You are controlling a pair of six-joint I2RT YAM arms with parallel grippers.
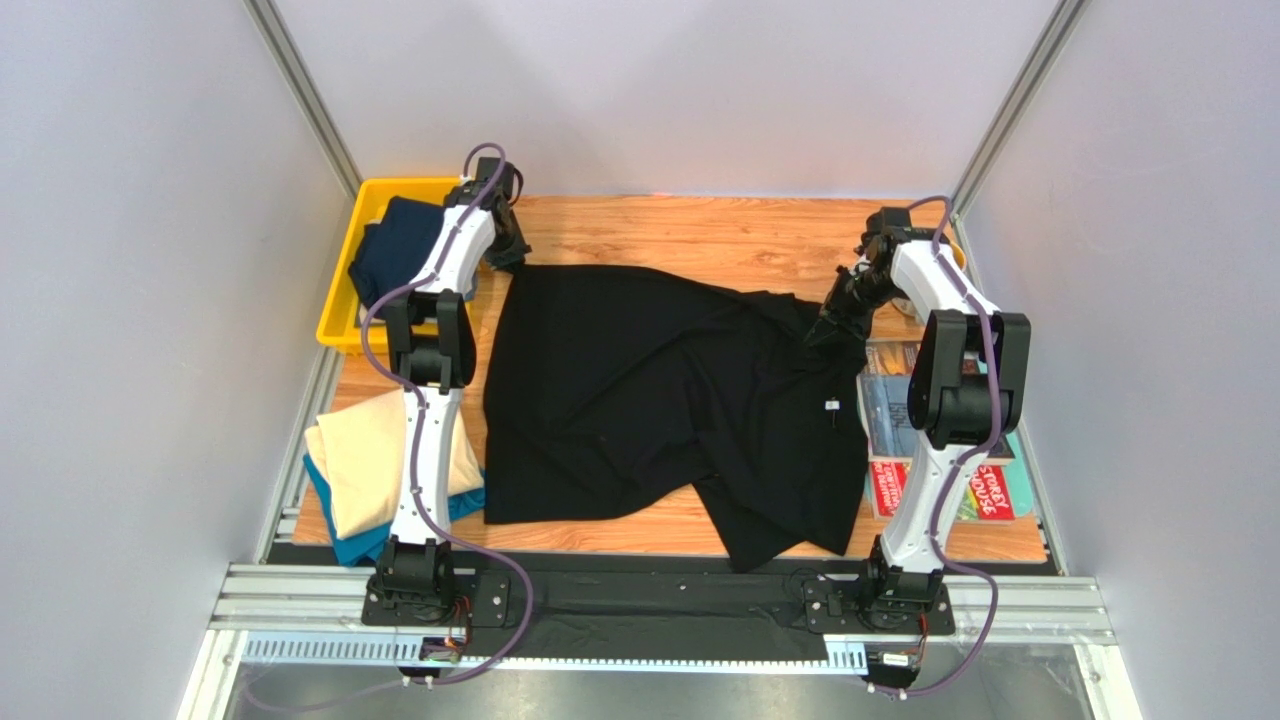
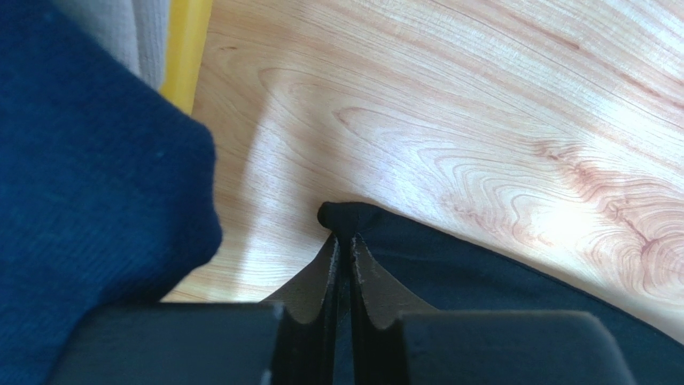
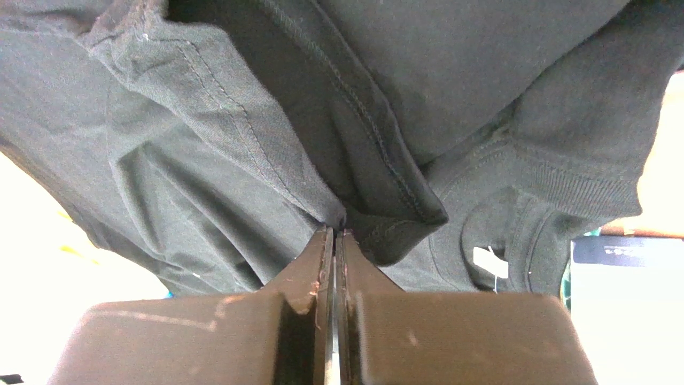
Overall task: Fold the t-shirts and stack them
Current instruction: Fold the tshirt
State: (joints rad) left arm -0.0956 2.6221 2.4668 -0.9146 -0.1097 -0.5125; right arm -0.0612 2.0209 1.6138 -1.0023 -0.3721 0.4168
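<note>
Left gripper [image 2: 344, 241] pinches a corner of the black t-shirt [image 1: 631, 390], jaws nearly together; right gripper [image 3: 333, 234] is clamped tight on a fold near its collar. At least five shirts: the black one rumpled across the table [image 1: 676, 225], one navy t-shirt [image 1: 394, 248] atop lighter folded ones in the yellow bin [image 1: 338, 308], one cream t-shirt [image 1: 361, 450] atop one mostly hidden teal t-shirt [image 1: 353, 540]. Magazines [image 1: 999, 488] partly covered, uncountable

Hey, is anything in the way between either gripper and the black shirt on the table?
Nothing visible. Both are on it: the left gripper pinches the far left corner of the black shirt, and the right gripper pinches a fold at its far right edge, near the magazines.
</note>
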